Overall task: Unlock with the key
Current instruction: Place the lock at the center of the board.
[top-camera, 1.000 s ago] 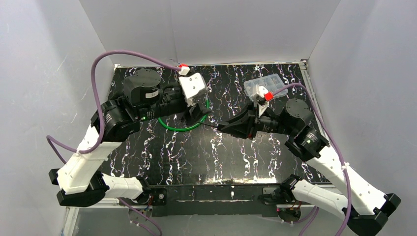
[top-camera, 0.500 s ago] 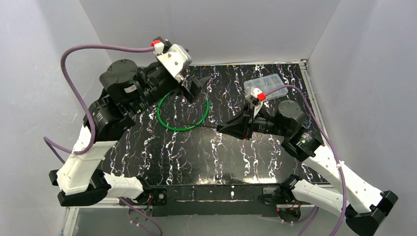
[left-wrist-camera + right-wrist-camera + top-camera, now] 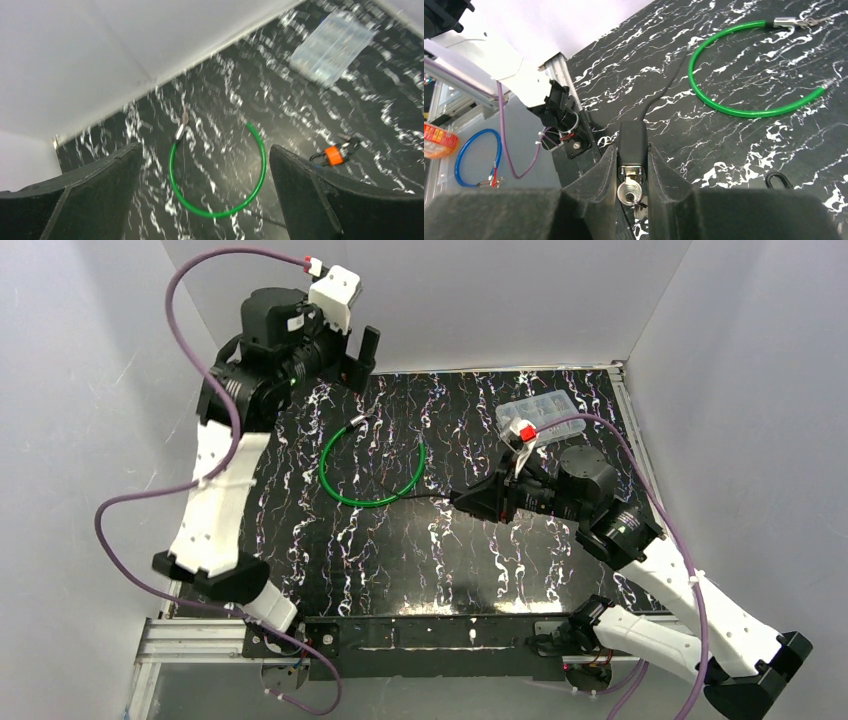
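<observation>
Clamping the black lock body (image 3: 632,145) in right fingers (image 3: 594,185), key cylinder (image 3: 630,192) toward the wrist, nose toward the green cable loop (image 3: 170,172); far from the released left fingers (image 3: 90,195).

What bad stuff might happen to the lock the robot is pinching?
1. The right gripper squeezes the lock with just two fingers, so it may twist or slip when the key in its end gets turned.
2. The left gripper is open, empty and high up by the back wall. Coming down for the key, it may bump the green cable lying in between and shove it about.
</observation>
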Action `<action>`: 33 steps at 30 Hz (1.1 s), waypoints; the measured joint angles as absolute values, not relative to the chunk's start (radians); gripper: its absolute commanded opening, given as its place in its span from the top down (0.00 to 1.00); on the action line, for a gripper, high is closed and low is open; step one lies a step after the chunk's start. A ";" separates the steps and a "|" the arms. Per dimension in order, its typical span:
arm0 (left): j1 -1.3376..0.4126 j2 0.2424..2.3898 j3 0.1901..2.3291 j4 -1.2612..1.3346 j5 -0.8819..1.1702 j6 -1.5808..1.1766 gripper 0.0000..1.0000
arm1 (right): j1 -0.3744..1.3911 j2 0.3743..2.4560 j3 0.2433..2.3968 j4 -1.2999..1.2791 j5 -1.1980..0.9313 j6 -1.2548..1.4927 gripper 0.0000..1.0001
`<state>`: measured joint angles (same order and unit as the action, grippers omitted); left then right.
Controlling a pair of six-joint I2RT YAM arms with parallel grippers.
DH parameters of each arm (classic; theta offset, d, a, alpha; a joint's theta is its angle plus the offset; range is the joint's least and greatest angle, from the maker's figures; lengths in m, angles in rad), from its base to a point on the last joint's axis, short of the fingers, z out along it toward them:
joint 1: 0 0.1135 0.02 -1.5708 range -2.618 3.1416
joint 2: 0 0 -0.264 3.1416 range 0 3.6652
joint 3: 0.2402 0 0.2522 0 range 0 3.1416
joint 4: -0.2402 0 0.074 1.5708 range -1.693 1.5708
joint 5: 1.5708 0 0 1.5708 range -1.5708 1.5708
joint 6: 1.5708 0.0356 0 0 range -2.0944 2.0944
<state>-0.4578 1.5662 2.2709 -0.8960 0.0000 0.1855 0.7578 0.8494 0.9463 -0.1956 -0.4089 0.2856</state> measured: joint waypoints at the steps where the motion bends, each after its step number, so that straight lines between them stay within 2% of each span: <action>1: -0.422 1.595 2.282 -0.931 0.013 0.178 0.02 | 0.756 0.851 0.947 -0.200 -0.394 0.287 0.99; 5: -0.302 1.659 2.227 -1.032 0.073 0.170 0.02 | 0.746 0.886 0.960 -0.209 -0.339 0.304 0.99; 10: -0.220 1.620 2.010 -1.052 0.113 0.190 0.02 | 0.714 0.988 0.969 -0.177 -0.283 0.339 0.99; 19: -0.210 1.477 1.729 -0.987 0.156 0.218 0.02 | 0.669 1.229 0.954 -0.014 -0.257 0.395 0.99; 33: -0.210 1.413 1.594 -0.898 0.201 0.202 0.02 | 0.635 1.486 0.830 0.166 -0.309 0.502 0.99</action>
<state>-0.2104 1.4129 1.5942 -0.8978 0.2008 0.2017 0.6353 1.4857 0.8299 0.1664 -0.3092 0.5022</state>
